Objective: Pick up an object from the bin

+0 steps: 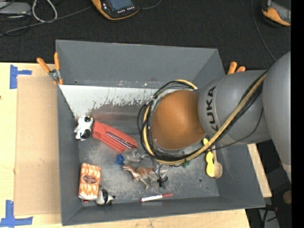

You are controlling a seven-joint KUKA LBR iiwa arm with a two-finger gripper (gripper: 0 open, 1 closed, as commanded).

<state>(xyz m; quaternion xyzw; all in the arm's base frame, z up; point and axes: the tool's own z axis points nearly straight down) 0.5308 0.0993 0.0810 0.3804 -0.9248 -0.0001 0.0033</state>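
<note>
My gripper [161, 174] pokes out below the orange wrist cover, low over the bin floor near the front middle. A brown toy dinosaur [139, 173] lies right beside it on its left, touching or nearly touching the tip. A small blue piece [120, 159] rests just left of the dinosaur. In front of the gripper, near the bin's front wall, lies a thin red-and-white pen [156, 197].
A flat red-orange tool [114, 137] lies left of centre, a black-and-white toy animal [84, 127] beyond it. An orange patterned packet [89, 180] and a small black-and-white figure [104, 198] occupy the front left corner. A yellow object [212, 163] lies at the right under the arm.
</note>
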